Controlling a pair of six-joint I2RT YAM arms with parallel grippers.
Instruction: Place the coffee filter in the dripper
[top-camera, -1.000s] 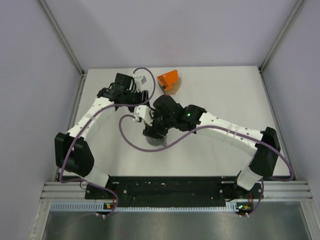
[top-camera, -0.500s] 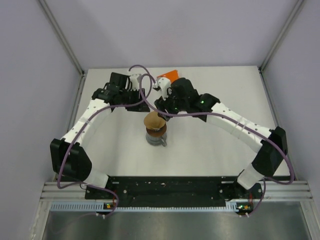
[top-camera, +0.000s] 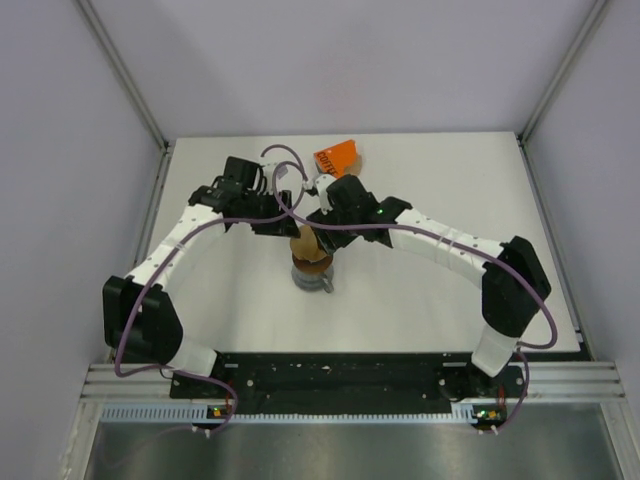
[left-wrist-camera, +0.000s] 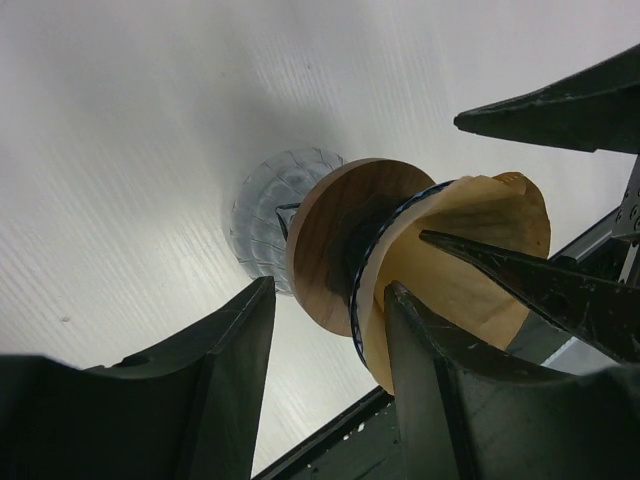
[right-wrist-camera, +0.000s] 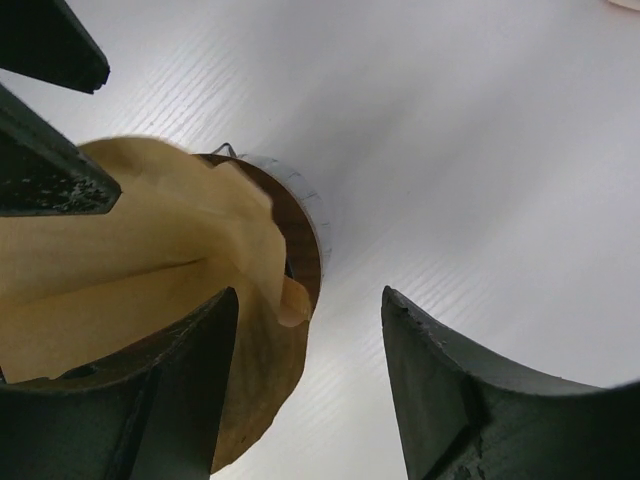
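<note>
The tan coffee filter (top-camera: 308, 243) sits in the blue dripper, of which only a thin rim (left-wrist-camera: 374, 248) shows. The dripper rests on a dark brown ring (left-wrist-camera: 325, 250) on top of the grey pitcher (top-camera: 313, 280). The filter stands out above the rim and fills the left of the right wrist view (right-wrist-camera: 130, 260). My left gripper (top-camera: 283, 226) is open at the stack's far left, with one finger (left-wrist-camera: 450, 400) in front of the filter (left-wrist-camera: 480, 235). My right gripper (top-camera: 322, 232) is open at its far right, with one finger (right-wrist-camera: 170, 400) over the filter's edge. I cannot tell whether either touches it.
An orange box (top-camera: 338, 160) lies at the back of the table behind both grippers. The purple cables of both arms loop over the stack area. The table's side rails run along the left and right edges.
One second ago my right gripper covered the stack. It then drew back toward the orange box, leaving the filter on the dripper. Now both grippers have closed in beside the filter.
</note>
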